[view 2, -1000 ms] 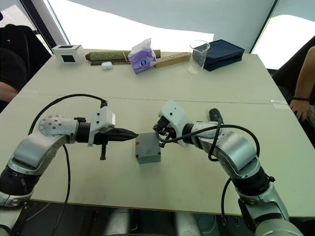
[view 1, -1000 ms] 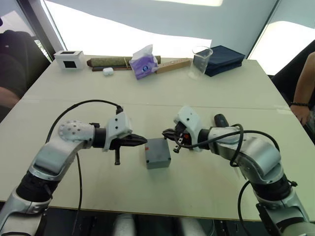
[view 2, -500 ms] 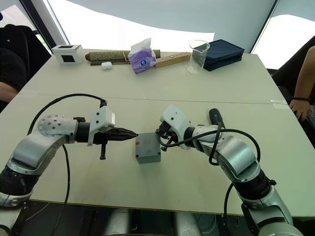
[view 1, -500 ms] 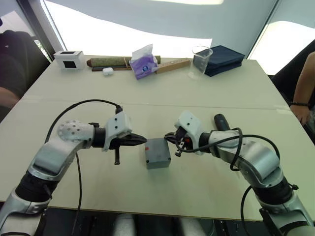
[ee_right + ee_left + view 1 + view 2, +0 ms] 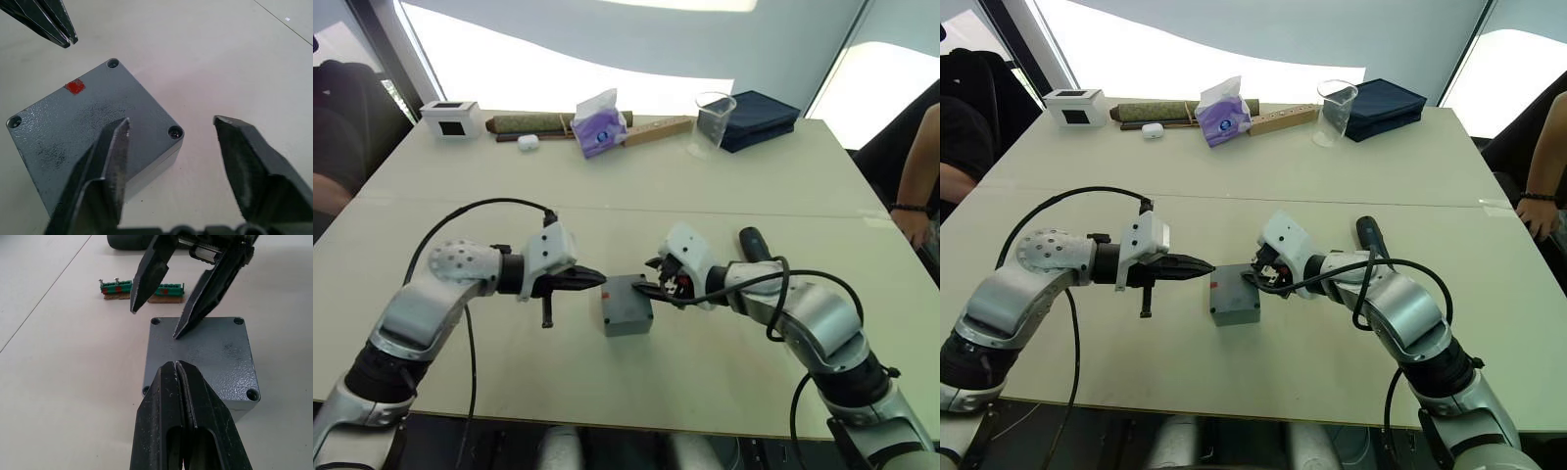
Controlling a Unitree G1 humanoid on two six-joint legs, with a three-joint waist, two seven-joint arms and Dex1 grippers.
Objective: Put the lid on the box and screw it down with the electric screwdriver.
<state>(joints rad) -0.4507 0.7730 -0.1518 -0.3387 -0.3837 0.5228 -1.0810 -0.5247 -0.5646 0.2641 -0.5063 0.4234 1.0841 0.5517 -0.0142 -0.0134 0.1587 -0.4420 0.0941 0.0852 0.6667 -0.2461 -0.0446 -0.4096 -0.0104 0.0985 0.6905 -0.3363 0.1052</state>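
At the right edge of the grey lid (image 5: 93, 127) you have your right gripper (image 5: 171, 127) with its fingers spread wide, one fingertip over the lid's face and the other hanging past the edge above the table (image 5: 705, 196). That lid sits squarely on the box (image 5: 1235, 311), red mark (image 5: 75, 86) up, with four corner screw holes showing. Opposite, your left gripper (image 5: 177, 366) has its fingers pressed together with nothing between them, the tips poised at the lid's left edge; whether they touch it cannot be told. Just to the right of the box, two small green circuit boards (image 5: 142, 288) lie on the table in a row. Just beyond your right wrist lies the electric screwdriver (image 5: 751, 243), flat on the table and untouched. Along the far side you can see a white box with a black window (image 5: 451, 117), a purple tissue pack (image 5: 598, 125), a clear beaker (image 5: 713, 123) and a dark blue pouch (image 5: 759, 117).
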